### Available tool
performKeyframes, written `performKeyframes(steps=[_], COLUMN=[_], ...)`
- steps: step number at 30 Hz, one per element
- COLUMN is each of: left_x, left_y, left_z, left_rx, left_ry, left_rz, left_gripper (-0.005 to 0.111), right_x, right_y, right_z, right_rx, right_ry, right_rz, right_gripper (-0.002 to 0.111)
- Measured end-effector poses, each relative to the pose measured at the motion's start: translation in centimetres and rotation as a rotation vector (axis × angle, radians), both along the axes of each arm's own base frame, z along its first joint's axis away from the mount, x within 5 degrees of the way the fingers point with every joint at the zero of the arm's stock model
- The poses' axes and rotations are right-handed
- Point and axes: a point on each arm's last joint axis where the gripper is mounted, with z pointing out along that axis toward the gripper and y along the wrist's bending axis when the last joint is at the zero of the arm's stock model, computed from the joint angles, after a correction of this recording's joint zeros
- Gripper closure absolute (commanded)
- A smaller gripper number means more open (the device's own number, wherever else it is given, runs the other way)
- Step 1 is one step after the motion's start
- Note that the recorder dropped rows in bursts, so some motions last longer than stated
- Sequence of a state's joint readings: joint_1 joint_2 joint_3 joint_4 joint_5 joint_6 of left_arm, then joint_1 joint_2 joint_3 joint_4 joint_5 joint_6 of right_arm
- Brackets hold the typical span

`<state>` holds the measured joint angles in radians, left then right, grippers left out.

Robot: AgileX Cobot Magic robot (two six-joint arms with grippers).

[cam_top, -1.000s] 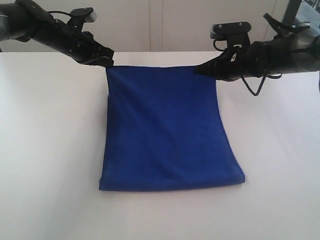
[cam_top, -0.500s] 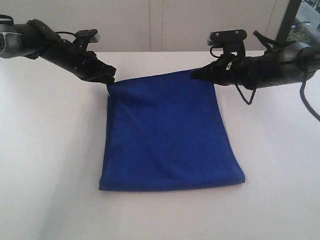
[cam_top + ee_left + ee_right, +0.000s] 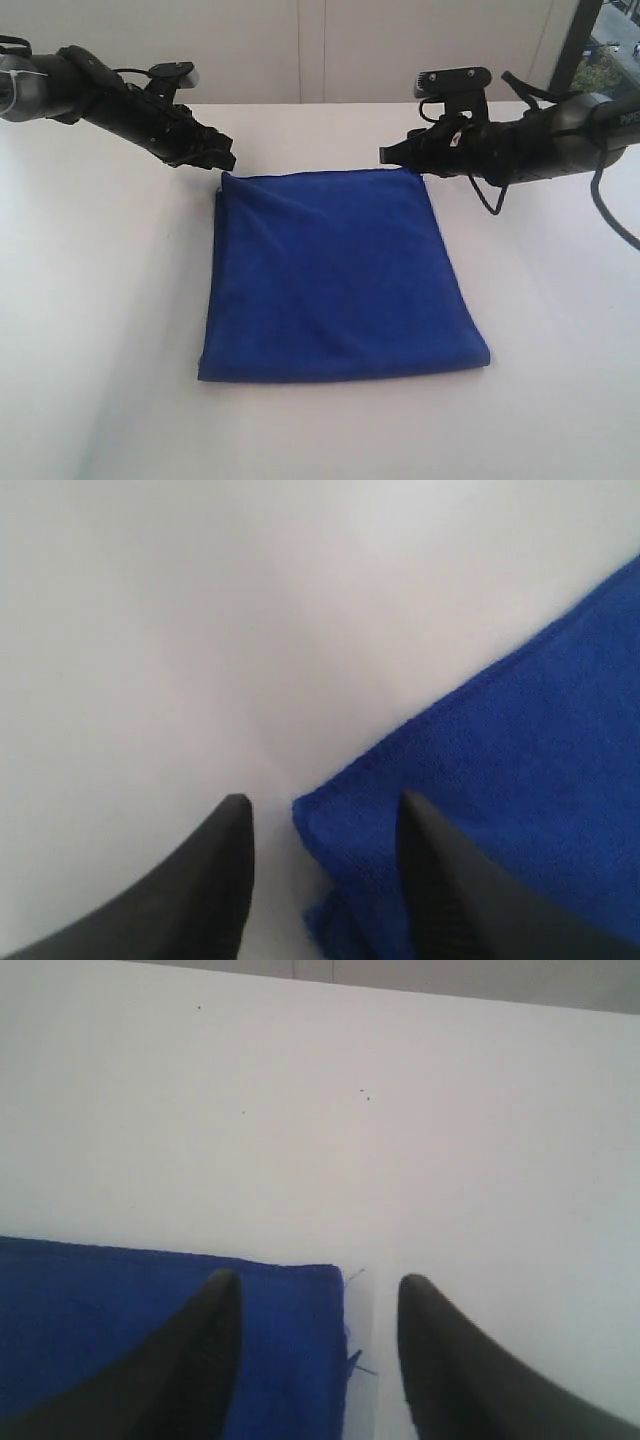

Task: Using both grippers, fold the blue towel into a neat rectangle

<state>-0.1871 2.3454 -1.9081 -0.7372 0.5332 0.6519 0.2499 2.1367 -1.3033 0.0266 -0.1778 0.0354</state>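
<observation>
Now left gripper (image 3: 320, 805) and right gripper (image 3: 318, 1282) both gaped wide, each over a far towel (image 3: 335, 275) corner, gripping nothing.

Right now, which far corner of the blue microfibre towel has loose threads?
The towel corner at the right end effector; the left-side corner shows none.

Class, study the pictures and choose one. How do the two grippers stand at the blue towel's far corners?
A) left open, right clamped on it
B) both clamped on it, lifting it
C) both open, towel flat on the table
C: the wrist views show the left gripper and right gripper with fingers apart at a loose corner, and the towel lies flat on the table.
</observation>
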Motion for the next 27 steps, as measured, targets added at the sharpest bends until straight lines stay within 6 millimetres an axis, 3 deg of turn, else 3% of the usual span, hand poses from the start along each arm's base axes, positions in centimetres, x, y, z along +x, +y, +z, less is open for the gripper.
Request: performKeyframes(steps=[5, 8, 9, 12, 13, 16, 21, 25, 27], left_x=[0.0, -0.4, -0.5, -1.5, -1.7, -2.5, -3.4, -4.0, -4.4], left_y=[0.0, 0.2, 0.4, 1.4, 1.8, 2.2, 2.0, 0.7, -0.4], left_z=[0.0, 0.8, 1.4, 4.0, 4.6, 5.8, 6.1, 5.9, 5.6], left_rx=[0.000, -0.008, -0.014, -0.050, -0.060, -0.083, -0.096, -0.054, 0.002], left_ry=[-0.002, 0.017, 0.022, 0.071, 0.087, 0.148, 0.236, 0.262, 0.273], left_rz=[0.002, -0.025, -0.034, -0.049, -0.044, -0.054, -0.084, -0.109, -0.118], left_gripper=[0.057, 0.071, 0.083, 0.101, 0.107, 0.107, 0.107, 0.107, 0.107], right_x=[0.0, -0.9, -1.1, -2.2, -2.3, -2.4, -1.8, -1.4, -1.3], right_y=[0.0, -0.2, -0.2, -0.5, -0.5, -0.5, 0.2, 1.1, 1.4], right_z=[0.3, 2.0, 2.3, 4.0, 4.5, 5.9, 8.9, 10.6, 10.5], right_rx=[0.003, -0.014, -0.020, -0.037, -0.042, -0.067, -0.067, -0.029, -0.012], right_ry=[-0.005, 0.070, 0.096, 0.172, 0.193, 0.253, 0.343, 0.378, 0.402], right_rz=[-0.001, 0.002, 0.003, 0.006, 0.007, 0.021, 0.077, 0.152, 0.171], right_gripper=[0.055, 0.079, 0.091, 0.107, 0.108, 0.108, 0.108, 0.108, 0.108])
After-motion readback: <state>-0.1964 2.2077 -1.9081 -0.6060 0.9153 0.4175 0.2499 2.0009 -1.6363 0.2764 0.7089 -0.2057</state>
